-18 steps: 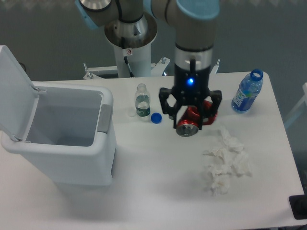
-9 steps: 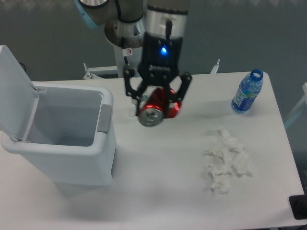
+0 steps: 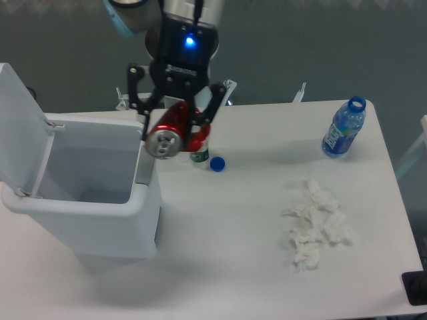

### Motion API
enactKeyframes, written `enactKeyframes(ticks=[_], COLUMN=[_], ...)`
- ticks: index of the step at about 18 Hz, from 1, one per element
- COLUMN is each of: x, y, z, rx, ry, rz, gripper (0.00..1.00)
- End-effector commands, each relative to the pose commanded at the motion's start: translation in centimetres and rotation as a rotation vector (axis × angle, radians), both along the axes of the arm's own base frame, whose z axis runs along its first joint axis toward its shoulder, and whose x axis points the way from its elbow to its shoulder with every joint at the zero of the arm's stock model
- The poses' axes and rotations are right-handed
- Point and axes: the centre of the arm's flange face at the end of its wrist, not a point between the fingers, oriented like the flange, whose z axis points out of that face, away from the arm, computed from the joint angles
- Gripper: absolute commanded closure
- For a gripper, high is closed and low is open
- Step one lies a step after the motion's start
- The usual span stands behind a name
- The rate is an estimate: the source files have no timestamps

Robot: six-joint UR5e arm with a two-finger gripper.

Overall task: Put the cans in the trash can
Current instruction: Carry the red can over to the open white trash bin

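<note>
A shiny red can (image 3: 171,131) with a silver top hangs tilted in the air, its top facing the camera. My gripper (image 3: 172,128) is shut on it, black fingers on both sides. The can sits just over the right rim of the white trash can (image 3: 100,220), whose flip lid (image 3: 19,117) stands open at the left. The bin's inside looks bare from here.
A small clear bottle (image 3: 198,155) stands partly hidden behind the held can, with a blue cap (image 3: 217,163) lying beside it. A blue-labelled bottle (image 3: 344,129) stands at the back right. Crumpled white tissue (image 3: 313,223) lies at the front right.
The gripper has carried the red can leftward and upward, from mid-table to the trash can's right rim. Everything else stayed put.
</note>
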Motion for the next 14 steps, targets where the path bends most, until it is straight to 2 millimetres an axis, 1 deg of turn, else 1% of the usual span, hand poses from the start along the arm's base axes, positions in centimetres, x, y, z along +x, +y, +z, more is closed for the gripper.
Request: enactKeyframes(ticks=[3,6,8,10,13,14], x=[2.1,3.2,4.3,4.8,5.6,5.6], y=[1.2,2.0,2.6,2.8,3.2,3.2], z=[-0.4,-1.3,-1.7,-2.4,-2.8,-2.9], rx=[-0.005,-0.017,-0.023,-0.032,-0.038,-0.039], ry=[-0.013,-0.025,-0.030,-0.035,-0.039,-0.040], rz=[-0.037,-0.063,-0.086,-0.098,-0.116,-0.116], gripper=[0.50,0.50,0.50,0.50,0.50,0.48])
